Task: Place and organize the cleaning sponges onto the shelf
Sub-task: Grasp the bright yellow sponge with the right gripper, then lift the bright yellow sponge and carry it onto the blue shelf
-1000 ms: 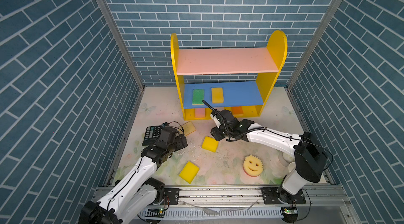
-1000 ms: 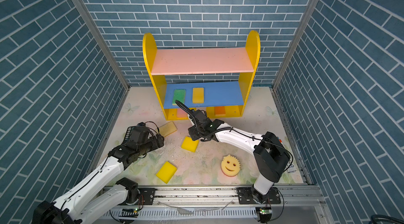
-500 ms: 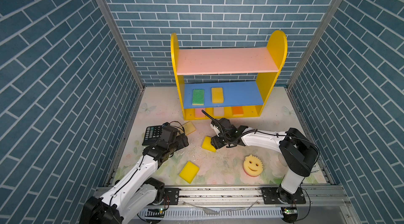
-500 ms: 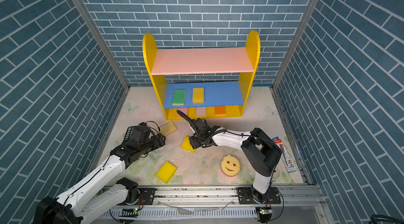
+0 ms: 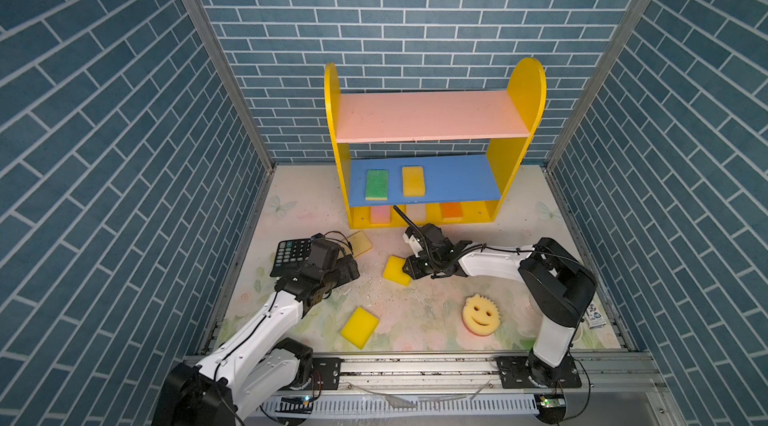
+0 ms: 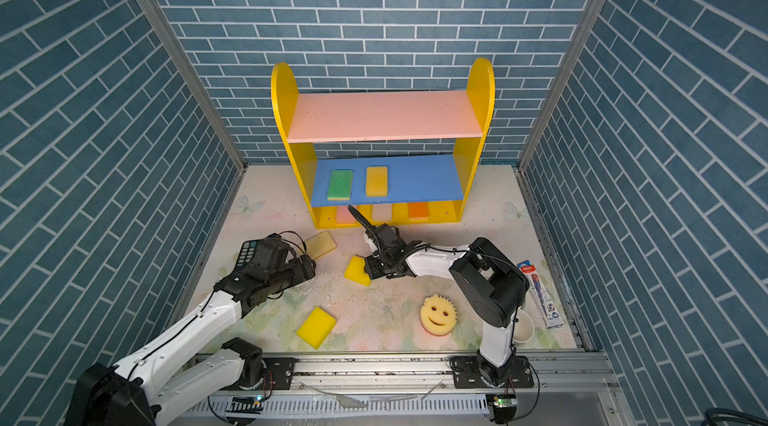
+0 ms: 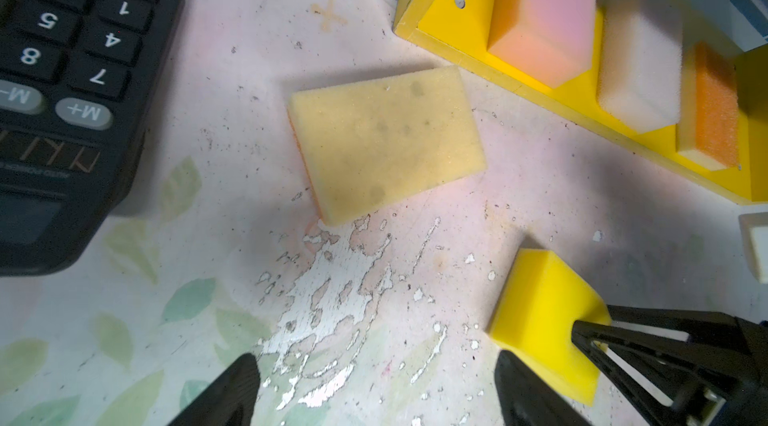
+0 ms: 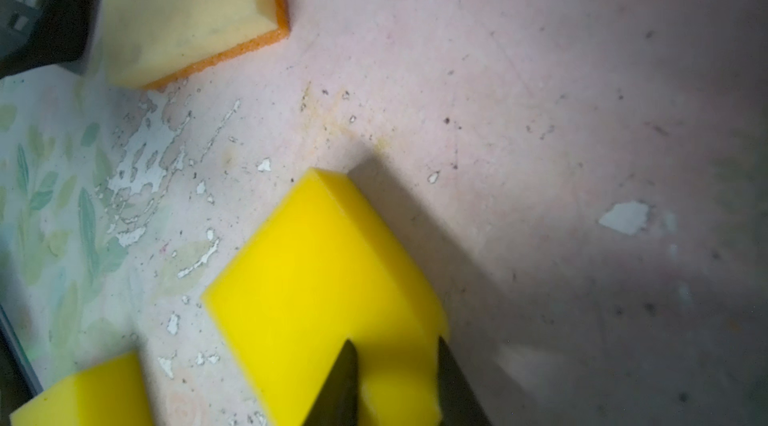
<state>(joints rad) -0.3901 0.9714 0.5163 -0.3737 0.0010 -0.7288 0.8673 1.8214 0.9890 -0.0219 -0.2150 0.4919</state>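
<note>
My right gripper (image 5: pixel 409 270) (image 8: pixel 395 365) is shut on a corner of a bright yellow sponge (image 5: pixel 395 269) (image 8: pixel 316 278) on the floor in front of the shelf (image 5: pixel 517 120). The sponge's far end tilts up in the left wrist view. My left gripper (image 5: pixel 351 268) (image 7: pixel 376 365) is open and empty, just short of a tan sponge (image 5: pixel 360 243) (image 7: pixel 386 145). A second yellow sponge (image 5: pixel 359 327) and a round smiley sponge (image 5: pixel 481 315) lie nearer the front. The blue board holds a green sponge (image 5: pixel 377 184) and a yellow one (image 5: pixel 413 181). Pink (image 7: pixel 544 8), whitish (image 7: pixel 640 54) and orange (image 7: pixel 715 112) sponges stand on the base.
A black calculator (image 5: pixel 291 255) (image 7: pixel 62 91) lies beside my left gripper near the left wall. A pen packet (image 6: pixel 540 295) and a white cup (image 6: pixel 523 330) sit at the right wall behind my right arm. Brick-patterned walls close in three sides.
My right gripper came down from near the shelf base to the yellow sponge and closed on its corner. The left arm has barely moved.
</note>
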